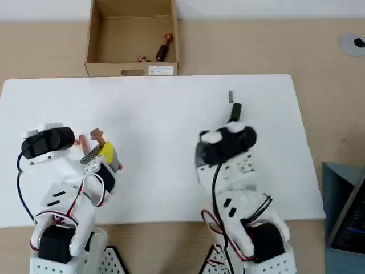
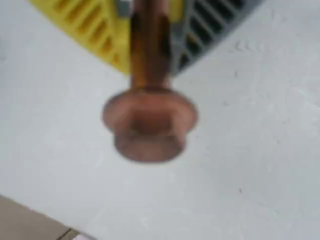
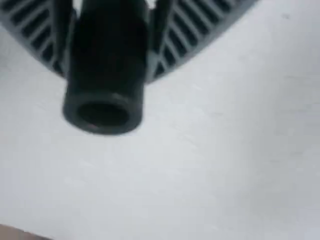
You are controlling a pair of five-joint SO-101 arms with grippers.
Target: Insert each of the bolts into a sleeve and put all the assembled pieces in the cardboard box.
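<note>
Bolt [image 2: 149, 120], flanged copper, clamped in left fingers [image 2: 90, 30]; black tubular sleeve [image 3: 106, 70] in right fingers [image 3: 200, 30]

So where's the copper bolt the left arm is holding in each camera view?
High view: copper bolt lower left, in the left gripper.
Left wrist view: centre, head toward the camera, shank between the fingers.
Right wrist view: the right gripper holds a black sleeve.
Shared landmark: the white sheet.
</note>
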